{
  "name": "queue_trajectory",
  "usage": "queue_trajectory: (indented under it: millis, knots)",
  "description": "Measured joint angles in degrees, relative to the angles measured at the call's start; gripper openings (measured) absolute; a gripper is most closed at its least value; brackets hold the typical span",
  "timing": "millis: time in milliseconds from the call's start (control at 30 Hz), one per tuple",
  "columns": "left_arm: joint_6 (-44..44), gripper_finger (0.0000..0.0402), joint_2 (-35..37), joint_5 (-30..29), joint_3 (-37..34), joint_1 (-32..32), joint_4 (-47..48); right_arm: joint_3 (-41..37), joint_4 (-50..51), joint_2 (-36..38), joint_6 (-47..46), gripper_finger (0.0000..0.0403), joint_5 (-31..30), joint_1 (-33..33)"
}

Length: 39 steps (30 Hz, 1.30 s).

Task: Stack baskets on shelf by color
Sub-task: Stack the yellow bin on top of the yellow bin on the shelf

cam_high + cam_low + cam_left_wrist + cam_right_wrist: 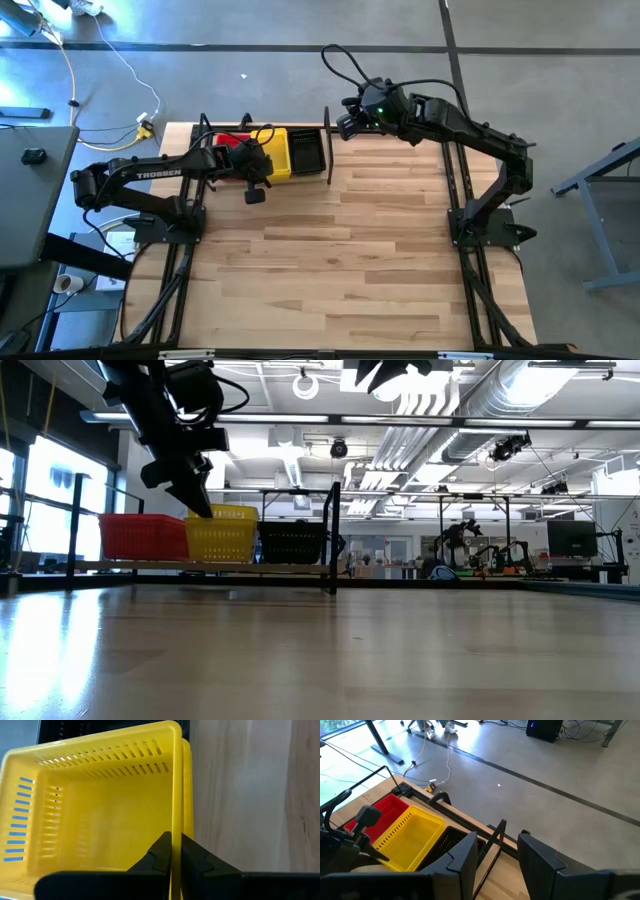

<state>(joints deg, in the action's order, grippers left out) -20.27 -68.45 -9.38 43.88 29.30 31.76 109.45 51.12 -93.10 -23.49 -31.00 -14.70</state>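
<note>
The shelf (200, 567) stands at the table's far left, its black end post (327, 150) upright. On it, side by side, stand a red basket (143, 537), a yellow basket (222, 535) and a black basket (290, 543). The yellow one (100, 820) sits nested in a second yellow basket, whose rim (187, 755) shows beside it. My left gripper (176, 851) is above the yellow basket's near side, shut on its wall. My right gripper (502, 865) hangs open and high over the shelf's right end (340, 125), touching nothing. My left gripper holds the top yellow basket by its near side wall (176, 827), toward the end next to the red basket. One finger (160, 852) is inside the basket and one (195, 855) outside, pointing down from above. The basket sits level, nested in the yellow one below.
The slatted wooden tabletop (340, 260) spreads wide in front of the shelf. Both arm bases stand at the table's left and right edges. Cables (110, 60) lie on the floor beyond the far edge. A grey side table (30, 190) stands off to the left.
</note>
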Motion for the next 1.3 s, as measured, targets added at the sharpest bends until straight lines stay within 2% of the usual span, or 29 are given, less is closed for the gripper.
queue_trajectory:
  millis: [200, 367, 600, 733, 1033, 1133, 1300]
  knots:
    - [0.0, 0.0032, 0.0, -0.3, 0.0, 0.0, 0.0, 0.0, 0.1, 0.0, 0.0, 0.0126, 0.0, 0.0]
    - [0.1, 0.0068, 0.0, -0.4, 0.0, 0.0, 0.0, 0.0, 0.1, 0.0, 0.0, 0.0126, 0.0, 0.0]
    - [0.1, 0.0122, 0.0, -5.5, 1.1, 0.0, 1.5, 0.0, 0.1, 0.0, -0.1, 0.0126, 0.0, 0.0]
    - [0.1, 0.0142, 0.0, -5.0, 3.3, 0.0, 2.4, 0.0, 0.1, 0.0, -0.7, 0.0126, 0.0, 0.0]
    - [1.2, 0.0152, 0.0, -1.3, 6.0, 0.0, 6.3, 0.0, 0.3, 0.0, -0.7, 0.0126, 0.0, 0.0]
    - [2.1, 0.0152, 0.0, 2.0, 6.8, -0.2, 4.9, 0.0, 0.3, 0.0, -0.7, 0.0126, 0.0, 0.0]
    - [1.6, 0.0152, -1.6, 1.9, 6.8, -1.5, 2.9, 0.0, 0.3, 0.0, -0.7, 0.0126, 0.0, 0.0]
